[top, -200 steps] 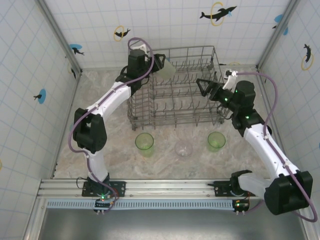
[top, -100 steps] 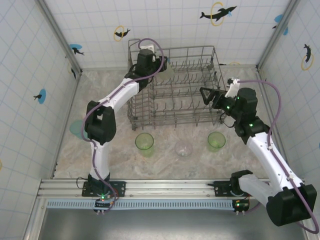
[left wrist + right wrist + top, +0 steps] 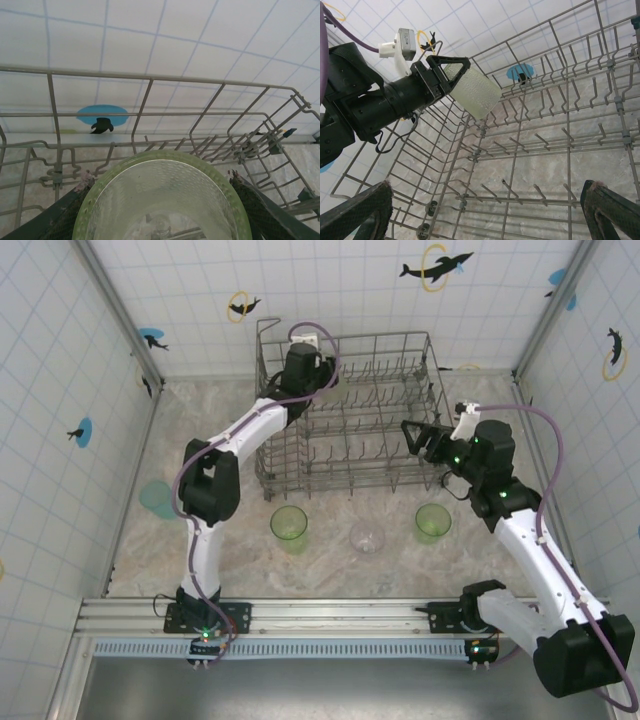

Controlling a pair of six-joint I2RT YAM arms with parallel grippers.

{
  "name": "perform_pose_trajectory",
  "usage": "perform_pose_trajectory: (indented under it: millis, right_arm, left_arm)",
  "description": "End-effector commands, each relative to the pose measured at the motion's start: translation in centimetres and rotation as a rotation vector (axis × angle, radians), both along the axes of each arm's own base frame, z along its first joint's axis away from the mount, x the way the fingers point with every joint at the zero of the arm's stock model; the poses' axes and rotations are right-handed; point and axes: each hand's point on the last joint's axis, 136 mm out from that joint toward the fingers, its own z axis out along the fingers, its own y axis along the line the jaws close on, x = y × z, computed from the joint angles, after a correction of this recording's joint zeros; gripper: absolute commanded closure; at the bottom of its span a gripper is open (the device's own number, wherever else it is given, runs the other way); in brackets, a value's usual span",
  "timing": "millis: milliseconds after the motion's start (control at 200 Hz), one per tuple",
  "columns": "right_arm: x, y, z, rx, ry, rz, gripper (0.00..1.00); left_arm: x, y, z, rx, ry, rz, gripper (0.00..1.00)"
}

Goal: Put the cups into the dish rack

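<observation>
Right wrist view: dish rack (image 3: 567, 150) first. My left gripper (image 3: 456, 75) clamps the pale green cup (image 3: 476, 94), tilted over its far-left corner; letting go here risks a bounce. Right gripper (image 3: 412, 432) wide open, empty, might snag the rack.

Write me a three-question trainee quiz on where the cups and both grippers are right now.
1. True or false: the left gripper holds a pale green cup over the dish rack.
2. Fill in: the right gripper has its jaws ____.
3. The clear cup stands: A) on the table between two green cups; B) inside the dish rack; C) in the right gripper.

Key: 1 true; 2 open; 3 A.
</observation>
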Motion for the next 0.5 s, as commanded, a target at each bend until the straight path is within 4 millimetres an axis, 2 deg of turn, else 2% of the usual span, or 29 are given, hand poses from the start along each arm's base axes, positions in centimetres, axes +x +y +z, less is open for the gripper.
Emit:
perform_pose_trajectory:
  millis: [0, 325, 495]
  right_arm:
    - [-0.5, -0.1, -0.1, -0.005, -0.009, -0.003, 0.0]
    - [-1.0, -0.2, 0.0, 0.006, -0.022, 0.002, 0.0]
    - [-1.3, -0.3, 0.2, 0.01, -0.034, 0.002, 0.0]
  left_arm:
    - [0.9, -0.8, 1.6, -0.002, -0.07, 0.003, 1.0]
    - [2.1, -1.6, 0.6, 0.02, -0.089, -0.007, 1.0]
    - [2.1, -2.4, -1.0, 0.046, -0.077, -0.046, 1.0]
